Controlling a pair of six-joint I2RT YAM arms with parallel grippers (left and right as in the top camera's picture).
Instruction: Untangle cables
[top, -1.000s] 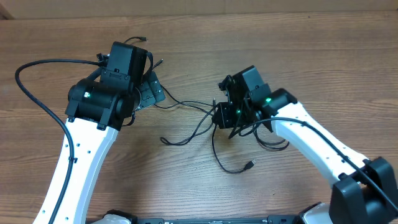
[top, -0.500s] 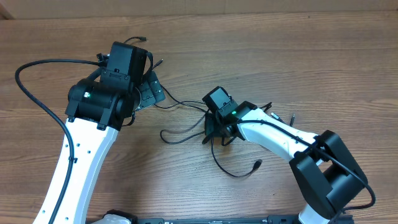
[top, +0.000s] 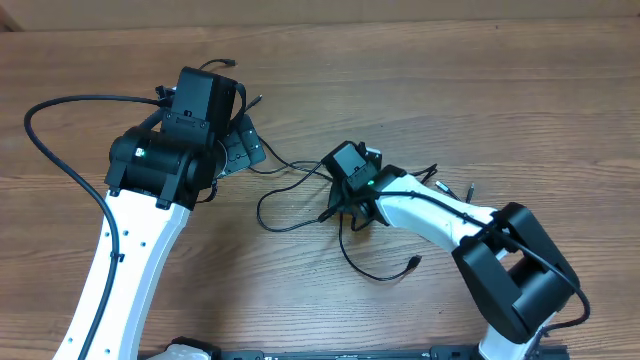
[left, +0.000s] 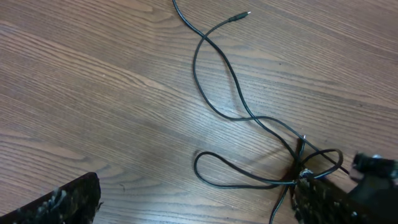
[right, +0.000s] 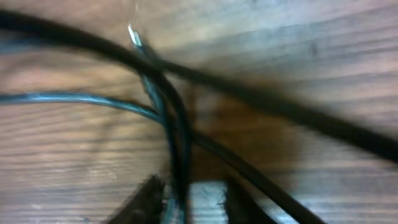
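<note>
The cables (right: 174, 118) are seen knotted on the desk (top: 500, 100) directly under the right hand (top: 341, 209), which is partly open around the strands, so nearly all untangling is left.

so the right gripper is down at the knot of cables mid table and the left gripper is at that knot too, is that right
Not quite. The right gripper is at the knot of cables, but the left gripper is not. The overhead view shows it well apart from the knot, off toward the upper left.
</note>
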